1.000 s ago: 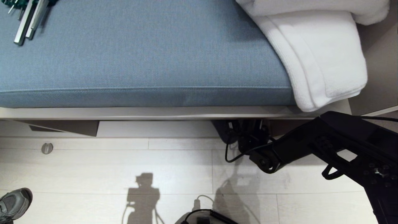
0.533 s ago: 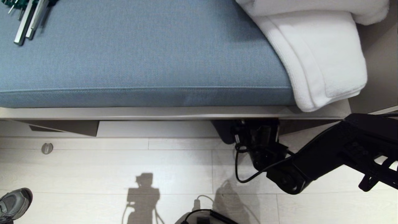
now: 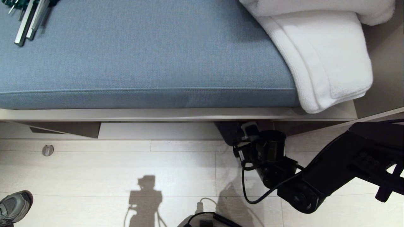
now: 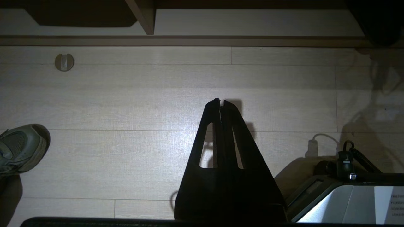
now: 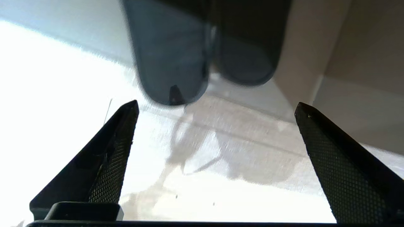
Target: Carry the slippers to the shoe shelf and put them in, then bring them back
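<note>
At the near edge of the head view is part of the robot's base with a black cable on it, over the pale plank floor [image 3: 176,164], with one grey sneaker [image 3: 14,206] at the near left corner. The left claw [image 4: 221,102] appears only in its own wrist view, hanging over the floor with its two fingers pressed together, empty. That view also shows the sneaker and a small round floor fitting [image 4: 64,62].

Farther in, the right arm reaches from the right toward the bench; its fingers are hidden in the head view. The right wrist view supplies them: the right claw [image 5: 216,107] stands wide apart, holding nothing, just short of the slippers [image 5: 176,63]. Two slippers lie side by side, touching, toes toward the claw, in the shoe shelf [image 5: 315,56] against its side panel. The head view shows only one dark toe [image 3: 225,132] under the bench edge.

Beyond, the blue cushion [image 3: 142,53] carries one folded white towel [image 3: 322,53] at the right and a few metal tools [image 3: 28,19] at the far left.
</note>
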Tool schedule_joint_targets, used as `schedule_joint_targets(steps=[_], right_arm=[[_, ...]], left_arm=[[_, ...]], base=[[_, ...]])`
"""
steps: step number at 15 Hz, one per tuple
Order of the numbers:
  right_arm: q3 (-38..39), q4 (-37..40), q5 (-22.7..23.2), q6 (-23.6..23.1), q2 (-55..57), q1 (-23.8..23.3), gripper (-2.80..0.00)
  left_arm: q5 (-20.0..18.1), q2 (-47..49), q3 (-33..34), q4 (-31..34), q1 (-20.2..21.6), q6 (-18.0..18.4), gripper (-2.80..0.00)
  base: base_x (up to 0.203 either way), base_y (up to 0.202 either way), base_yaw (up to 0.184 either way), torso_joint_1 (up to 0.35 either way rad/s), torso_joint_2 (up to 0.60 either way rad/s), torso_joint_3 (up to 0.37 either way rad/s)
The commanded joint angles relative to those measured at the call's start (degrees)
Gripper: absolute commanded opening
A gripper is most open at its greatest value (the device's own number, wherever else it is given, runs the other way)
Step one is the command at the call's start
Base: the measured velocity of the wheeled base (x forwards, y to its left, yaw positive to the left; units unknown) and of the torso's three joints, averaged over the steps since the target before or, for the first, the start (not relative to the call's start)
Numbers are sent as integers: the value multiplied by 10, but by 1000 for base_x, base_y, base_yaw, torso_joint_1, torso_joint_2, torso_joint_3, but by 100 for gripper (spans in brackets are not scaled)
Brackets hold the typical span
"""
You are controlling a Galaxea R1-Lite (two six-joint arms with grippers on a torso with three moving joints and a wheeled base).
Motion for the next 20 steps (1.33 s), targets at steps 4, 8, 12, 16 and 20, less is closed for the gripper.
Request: schedule_joint_targets(steps=[4, 8, 12, 16, 20], right_arm=[[63, -6, 31, -1, -18, 11, 0], [157, -19, 49, 1, -99, 30, -280], [231, -15, 52, 0, -222, 54, -280], [272, 49, 55, 8, -349, 83, -280], [267, 180, 56, 33, -469, 96, -280]], left_arm=[[1, 0, 5, 0, 0, 0, -280], [0, 0, 5, 0, 0, 0, -280], [0, 0, 5, 0, 0, 0, -280], [0, 0, 5, 0, 0, 0, -280], [0, 0, 5, 0, 0, 0, -280]], base=[[0, 0, 0, 0, 0, 0], [0, 0, 0, 0, 0, 0], [0, 0, 0, 0, 0, 0], [0, 0, 0, 0, 0, 0], [0, 0, 0, 0, 0, 0]])
